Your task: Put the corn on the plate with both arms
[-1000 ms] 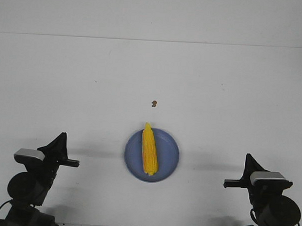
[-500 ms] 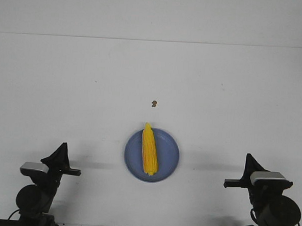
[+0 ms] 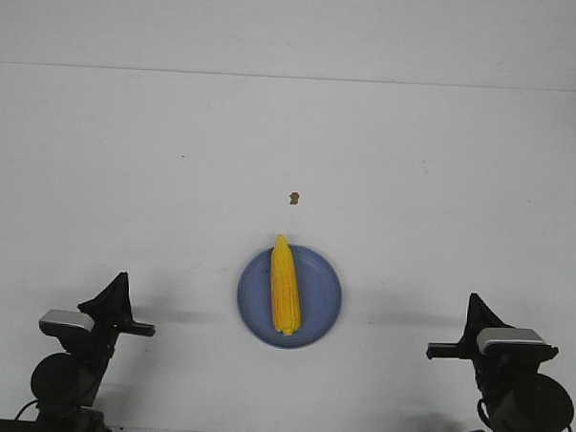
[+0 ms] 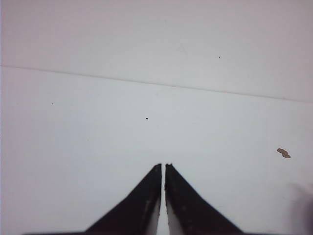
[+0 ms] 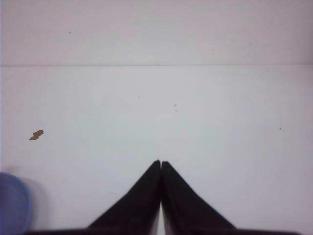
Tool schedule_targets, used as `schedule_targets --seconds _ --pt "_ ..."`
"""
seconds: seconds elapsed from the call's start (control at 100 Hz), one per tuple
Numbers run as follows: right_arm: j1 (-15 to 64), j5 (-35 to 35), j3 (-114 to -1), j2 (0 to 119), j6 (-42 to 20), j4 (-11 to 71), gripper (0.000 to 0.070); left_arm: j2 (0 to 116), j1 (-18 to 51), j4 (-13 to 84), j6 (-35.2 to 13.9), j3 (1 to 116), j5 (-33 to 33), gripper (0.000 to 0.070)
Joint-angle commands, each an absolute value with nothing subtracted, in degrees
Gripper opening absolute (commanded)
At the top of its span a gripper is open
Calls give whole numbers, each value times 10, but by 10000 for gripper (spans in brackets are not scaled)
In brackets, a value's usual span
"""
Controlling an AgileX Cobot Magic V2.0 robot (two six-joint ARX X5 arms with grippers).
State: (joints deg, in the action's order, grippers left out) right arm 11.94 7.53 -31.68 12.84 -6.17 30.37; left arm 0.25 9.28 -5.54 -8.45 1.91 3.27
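The tapered yellow corn lies on the round blue plate near the white counter's front edge (both arms' jaws closed, empty).

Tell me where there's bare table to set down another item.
Bare table lies between the left gripper and the plate, between the plate and the right gripper, and beyond the brown speck. The plate itself is taken by the corn.
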Motion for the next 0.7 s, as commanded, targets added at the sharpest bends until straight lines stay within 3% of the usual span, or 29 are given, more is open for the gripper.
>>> schedule_targets --seconds 0.0,0.43,0.48,0.69 --pt "120 76 -322 131 -60 296 0 2 94 -61 -86 9 34 13" --pt "120 77 -319 131 -59 291 0 2 94 -61 -86 9 34 13" --pt "114 91 -315 126 -37 288 0 2 94 -61 -86 9 34 13" --pt "65 85 -227 57 -43 170 0 2 94 -61 -86 9 34 13"
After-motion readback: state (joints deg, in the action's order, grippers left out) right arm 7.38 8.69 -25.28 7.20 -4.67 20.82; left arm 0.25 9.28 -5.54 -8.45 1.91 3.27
